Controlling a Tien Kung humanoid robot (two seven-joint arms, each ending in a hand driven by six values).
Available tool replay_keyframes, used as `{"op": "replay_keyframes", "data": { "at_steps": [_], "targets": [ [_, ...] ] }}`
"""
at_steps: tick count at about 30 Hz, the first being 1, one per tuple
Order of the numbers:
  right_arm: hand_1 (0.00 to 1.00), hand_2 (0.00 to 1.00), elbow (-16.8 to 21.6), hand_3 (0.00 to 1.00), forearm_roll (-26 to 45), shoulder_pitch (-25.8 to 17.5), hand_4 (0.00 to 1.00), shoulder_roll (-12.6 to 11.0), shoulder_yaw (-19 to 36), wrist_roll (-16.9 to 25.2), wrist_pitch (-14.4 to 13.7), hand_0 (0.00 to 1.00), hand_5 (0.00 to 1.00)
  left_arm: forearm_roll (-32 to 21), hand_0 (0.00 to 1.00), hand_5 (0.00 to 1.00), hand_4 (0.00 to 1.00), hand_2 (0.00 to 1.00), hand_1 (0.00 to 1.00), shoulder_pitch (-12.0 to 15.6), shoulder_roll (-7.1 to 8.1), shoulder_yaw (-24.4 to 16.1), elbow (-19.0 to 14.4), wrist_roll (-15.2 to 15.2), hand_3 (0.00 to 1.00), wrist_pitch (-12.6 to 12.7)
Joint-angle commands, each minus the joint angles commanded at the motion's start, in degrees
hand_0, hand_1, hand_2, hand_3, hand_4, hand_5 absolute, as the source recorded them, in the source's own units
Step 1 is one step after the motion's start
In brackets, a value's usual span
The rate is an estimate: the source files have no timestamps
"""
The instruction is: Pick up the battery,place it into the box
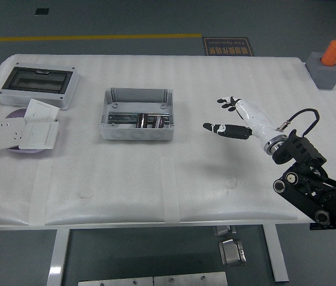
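1. Hovering right of centre, the right hand [232,116] is seen spread wide, empty.
2. A dark battery-like piece lies inside the box [137,114], upper centre.
3. The box could be knocked if re-approached carelessly.

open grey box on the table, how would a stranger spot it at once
Look to the middle of the white table, left of the right hand. The open grey box has no lid, unlike the dark-windowed enclosure further left.

single head view, high, facing forward-down over table [126,179] (near edge bottom).
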Motion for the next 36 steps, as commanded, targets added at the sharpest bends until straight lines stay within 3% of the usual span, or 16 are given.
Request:
{"op": "replay_keyframes", "data": {
  "at_steps": [2,18,36],
  "targets": [
    [0.706,0.748,0.3,0.793,-0.5,-0.6,0.998,-0.1,0.6,-0.1,0.1,0.726,0.675,0.2,0.593,0.442,0.549,0.494,0.619,0.1,0.12,0.0,0.0,0.3,0.615,-0.2],
    [0.707,0.750,3.7,0.793,-7.4,-1.3,0.998,-1.9,2.0,-2.2,1.6,0.723,0.667,-1.9,0.595,0.430,0.555,0.506,0.619,1.5,-1.24,1.2,0.1,0.3,0.617,-0.3],
    [0.699,0.751,6.7,0.793,-9.3,-4.7,0.998,-3.1,11.0,-2.7,2.1,0.712,0.623,-2.5,0.595,0.393,0.540,0.509,0.620,0.5,-1.21,1.8,0.4,0.3,0.611,-0.6]
  ]
}}
